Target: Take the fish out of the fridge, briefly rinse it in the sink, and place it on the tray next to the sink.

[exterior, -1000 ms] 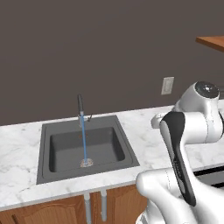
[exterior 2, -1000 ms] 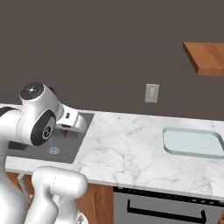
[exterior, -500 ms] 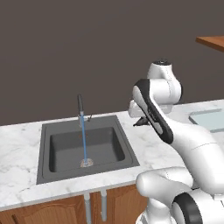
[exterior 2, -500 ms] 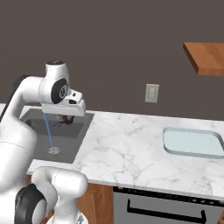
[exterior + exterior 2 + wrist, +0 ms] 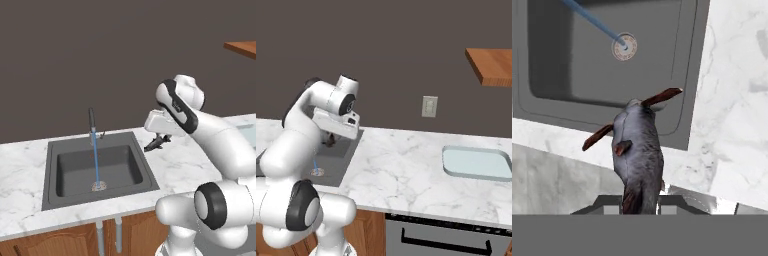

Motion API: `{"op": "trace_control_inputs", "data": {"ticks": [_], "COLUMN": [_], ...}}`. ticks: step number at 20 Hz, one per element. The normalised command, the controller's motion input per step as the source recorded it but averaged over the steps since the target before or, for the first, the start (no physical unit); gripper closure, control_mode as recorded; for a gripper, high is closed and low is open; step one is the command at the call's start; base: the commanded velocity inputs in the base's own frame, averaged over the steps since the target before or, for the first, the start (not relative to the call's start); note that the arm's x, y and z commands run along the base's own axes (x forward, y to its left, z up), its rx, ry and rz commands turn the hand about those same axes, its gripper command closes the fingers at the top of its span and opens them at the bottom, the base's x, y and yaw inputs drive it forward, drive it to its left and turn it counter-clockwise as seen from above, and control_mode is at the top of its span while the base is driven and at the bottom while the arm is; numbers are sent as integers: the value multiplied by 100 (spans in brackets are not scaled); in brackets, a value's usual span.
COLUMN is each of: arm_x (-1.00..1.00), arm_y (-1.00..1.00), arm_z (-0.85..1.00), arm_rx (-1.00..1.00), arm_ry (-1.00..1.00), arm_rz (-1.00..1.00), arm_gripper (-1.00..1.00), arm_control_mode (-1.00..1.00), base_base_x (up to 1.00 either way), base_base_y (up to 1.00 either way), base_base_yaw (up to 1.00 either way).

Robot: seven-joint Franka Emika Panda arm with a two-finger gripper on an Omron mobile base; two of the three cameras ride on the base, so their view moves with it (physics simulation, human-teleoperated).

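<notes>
A grey fish (image 5: 639, 152) with reddish-brown fins sticks out sideways from my gripper (image 5: 641, 200), which is shut on its tail end. In the left base view the gripper (image 5: 161, 136) holds the fish (image 5: 154, 144) just above the right rim of the dark grey sink (image 5: 49, 175). A thin blue stream of water (image 5: 95, 160) runs from the faucet (image 5: 92, 121) to the drain (image 5: 624, 46). From the right base, the fish (image 5: 330, 142) is a dark shape under the hand. The pale tray (image 5: 476, 162) lies on the counter far to the right. The fridge is out of view.
White marble counter (image 5: 396, 165) runs between sink and tray. A wall outlet (image 5: 429, 106) sits above it, and a wooden shelf (image 5: 491, 65) juts out at the upper right. An oven front (image 5: 441, 237) is below the counter.
The arm has unfolded from close to the base and swung out toward the sink, carrying the fish to the sink's right rim. The water keeps running.
</notes>
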Motion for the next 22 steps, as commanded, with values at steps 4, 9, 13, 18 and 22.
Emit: {"op": "trace_control_inputs", "data": {"ticks": [4, 9, 13, 18, 22], "arm_x": [3, 0, 9, 29, 43], "arm_y": [4, 31, 69, 77, 38], "arm_z": [-18, -2, 0, -10, -12], "arm_rx": [30, 21, 10, 4, 3], "arm_ry": [0, 0, 0, 0, 6], "arm_rz": [0, 1, 0, 0, 0], "arm_gripper": [100, 100, 100, 100, 100], "arm_control_mode": [-100, -100, -100, -100, -100], "base_base_x": [0, 0, 0, 0, 0], "base_base_y": [0, 0, 0, 0, 0], "base_base_yaw": [0, 0, 0, 0, 0]}}
